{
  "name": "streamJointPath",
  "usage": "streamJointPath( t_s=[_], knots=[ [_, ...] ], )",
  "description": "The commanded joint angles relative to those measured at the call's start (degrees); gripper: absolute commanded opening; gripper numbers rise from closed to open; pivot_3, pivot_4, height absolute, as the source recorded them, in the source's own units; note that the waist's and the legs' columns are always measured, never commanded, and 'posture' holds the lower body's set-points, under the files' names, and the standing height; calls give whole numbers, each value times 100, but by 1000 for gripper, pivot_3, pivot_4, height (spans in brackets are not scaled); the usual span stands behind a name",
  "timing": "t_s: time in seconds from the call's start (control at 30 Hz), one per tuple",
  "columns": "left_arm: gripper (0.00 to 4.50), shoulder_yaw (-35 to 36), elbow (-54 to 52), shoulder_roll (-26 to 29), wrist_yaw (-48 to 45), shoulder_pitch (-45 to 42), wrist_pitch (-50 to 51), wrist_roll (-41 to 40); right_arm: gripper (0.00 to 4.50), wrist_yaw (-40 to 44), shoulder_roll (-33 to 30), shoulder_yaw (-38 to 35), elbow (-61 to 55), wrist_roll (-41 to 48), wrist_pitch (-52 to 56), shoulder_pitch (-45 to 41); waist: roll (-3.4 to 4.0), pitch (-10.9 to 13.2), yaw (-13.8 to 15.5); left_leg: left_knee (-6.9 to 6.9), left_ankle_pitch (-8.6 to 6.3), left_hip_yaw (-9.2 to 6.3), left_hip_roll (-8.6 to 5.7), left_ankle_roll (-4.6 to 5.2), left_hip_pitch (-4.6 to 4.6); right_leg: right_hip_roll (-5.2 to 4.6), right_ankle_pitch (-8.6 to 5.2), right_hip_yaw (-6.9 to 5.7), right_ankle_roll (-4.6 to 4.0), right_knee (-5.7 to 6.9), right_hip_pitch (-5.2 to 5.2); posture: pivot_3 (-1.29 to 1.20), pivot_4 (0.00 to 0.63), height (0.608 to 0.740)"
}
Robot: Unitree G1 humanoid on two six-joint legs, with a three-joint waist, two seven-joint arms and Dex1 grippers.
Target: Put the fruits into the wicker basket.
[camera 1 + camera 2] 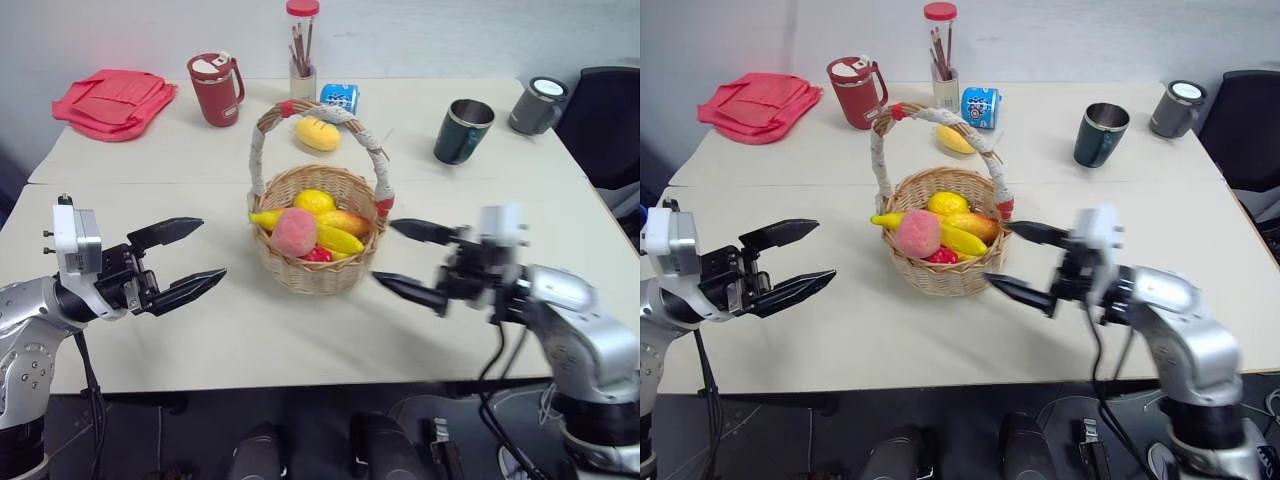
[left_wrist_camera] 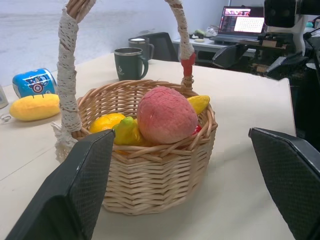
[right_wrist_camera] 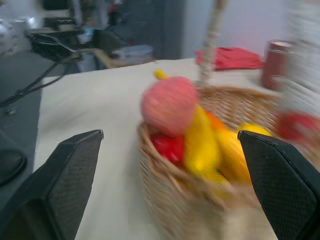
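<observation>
The basket (image 1: 318, 232) stands near the middle of the table (image 1: 300, 340), with the peach (image 1: 294, 232), the banana (image 1: 330, 238) and the mango (image 1: 345, 220) lying inside it, along with a yellow lemon-like fruit (image 1: 314, 201) at the back and something red (image 1: 318, 254) low between them. The left wrist view looks at the basket from its side and shows the peach riding highest, above the rim, and far behind the basket a laptop (image 2: 242, 22) on another desk, which the head views do not take in. The right wrist view sees the basket from the opposite side, where the red thing shows under the peach and the banana leans on the rim. The head views show what lies behind the basket: a yellow fruit (image 1: 318, 133) on the table under the handle arch, a blue can (image 1: 340, 97), a pen jar (image 1: 302, 60), a red mug (image 1: 216, 88), a red bag (image 1: 112, 102), and to the basket's right a dark cup (image 1: 463, 130) and a grey mug (image 1: 538, 104). The left gripper (image 1: 190, 258) hangs to the left of the basket, fingers apart and empty; the right gripper (image 1: 405, 262) hangs just right of it, fingers also apart and empty, its upper finger near the handle's red band. Bare tabletop runs from the basket to the near edge and out to both sides.
</observation>
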Motion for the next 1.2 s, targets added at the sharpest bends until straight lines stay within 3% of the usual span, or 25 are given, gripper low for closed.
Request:
streamJointPath(
  t_s=[0.03,0.17,0.27,0.47,0.63,0.77,0.93,1.13,1.2],
  knots=[
    [4500,263,6,136,-24,88,102,-179,4465,477,-239,-864,641,-322,-1012,793,0,0,3,-1,0,0,0,0,3,1,0,-1,0,-6,3,0,150,740],
    [4500,297,178,287,-116,221,296,-159,4465,658,-278,-1242,1404,-608,-1800,1264,1,0,-18,-5,1,1,1,0,12,2,1,-1,1,-6,8,0,150,740],
    [4500,233,285,294,-208,153,86,-9,4465,696,-258,-999,1764,-718,-2156,801,7,4,-75,-6,3,15,4,-3,21,2,3,8,5,0,7,0,150,740],
    [4500,-4,373,283,-323,-146,-98,119,4465,785,-111,201,2184,-598,-1284,-1251,13,8,-143,-12,13,6,13,-20,22,5,-2,6,-4,24,-3,0,150,740],
    [4500,-164,244,221,-302,-137,-149,187,4465,992,411,1144,3096,-874,-933,-2939,15,9,-143,-27,14,11,10,-22,13,5,-4,5,-8,30,-12,0,150,740],
    [4500,-207,223,189,-231,-163,-216,231,3666,977,803,1518,3690,-1104,-847,-3600,14,9,-113,-37,13,9,3,-20,5,1,-4,1,-7,24,-13,0,150,740],
    [4500,-209,66,167,-106,-91,-223,238,1977,1318,819,1708,3734,-1178,-851,-3628,14,9,-22,-41,11,8,1,-15,1,0,-3,-2,-7,19,-14,0,150,740],
    [4500,-317,18,69,-8,-97,-257,275,113,1437,599,1290,2980,-722,-668,-3113,14,9,-12,-40,11,7,1,-16,0,1,-3,-4,-5,18,-13,0,150,740],
    [4500,-445,102,13,6,-204,-293,328,113,1159,455,828,2301,-296,-331,-2679,14,9,4,-39,12,7,1,-16,0,1,-3,-8,-5,20,-11,0,150,740]
  ],
)
